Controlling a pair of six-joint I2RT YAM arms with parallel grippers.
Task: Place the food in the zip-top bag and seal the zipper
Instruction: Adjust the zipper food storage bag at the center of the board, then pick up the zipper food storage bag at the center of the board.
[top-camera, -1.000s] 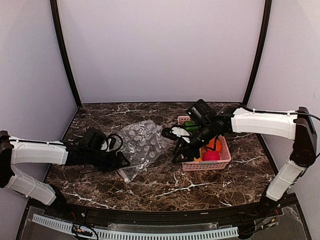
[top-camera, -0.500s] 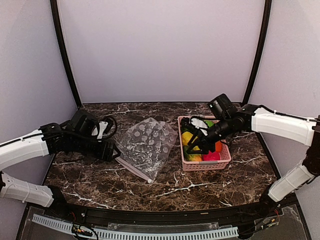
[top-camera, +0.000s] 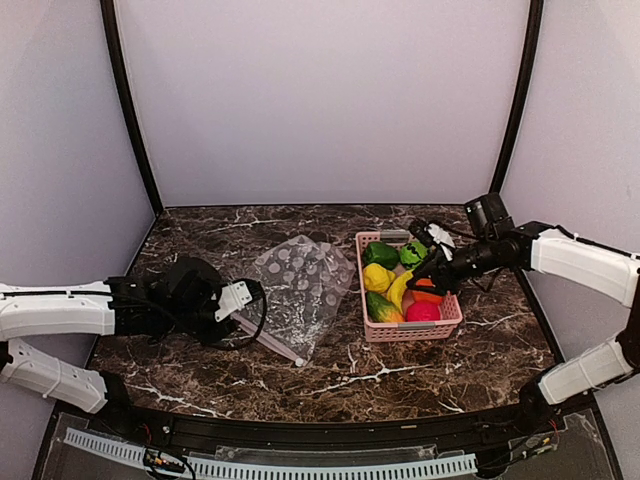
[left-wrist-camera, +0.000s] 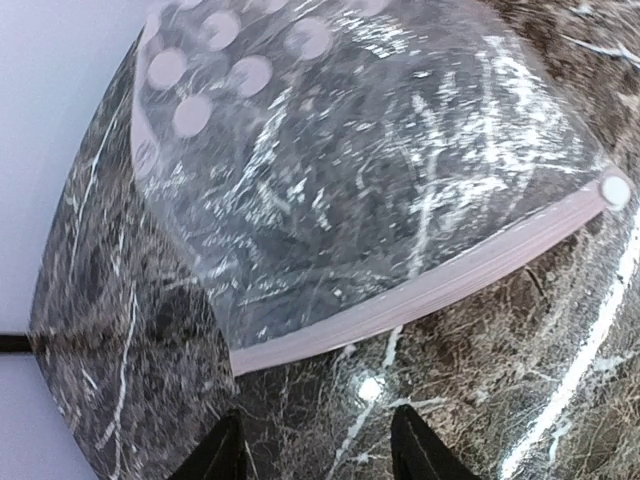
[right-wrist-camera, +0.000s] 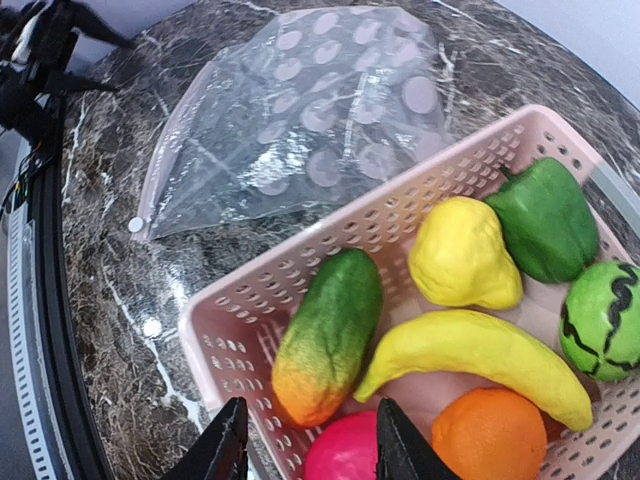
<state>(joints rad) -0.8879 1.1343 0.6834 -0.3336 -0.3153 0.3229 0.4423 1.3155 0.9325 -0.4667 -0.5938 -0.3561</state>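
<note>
The left gripper (left-wrist-camera: 318, 455), jaws apart and empty, sits just short of the zipper (left-wrist-camera: 420, 295), a pale strip running crosswise before it along the floppy dotted zip-top bag (left-wrist-camera: 380, 150), flat on the marble table (left-wrist-camera: 500, 400). The right gripper (right-wrist-camera: 310, 445), likewise apart, hovers above the glossy food (right-wrist-camera: 470, 350) in the pink lattice basket (right-wrist-camera: 330, 260).

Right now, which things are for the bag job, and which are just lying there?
For the job:
zip-top bag, its zipper, banana, yellow pepper, green pepper, orange, pink ball, striped green ball, green-orange fruit.

Just there:
pink basket holding the fruit, marble table.
</note>
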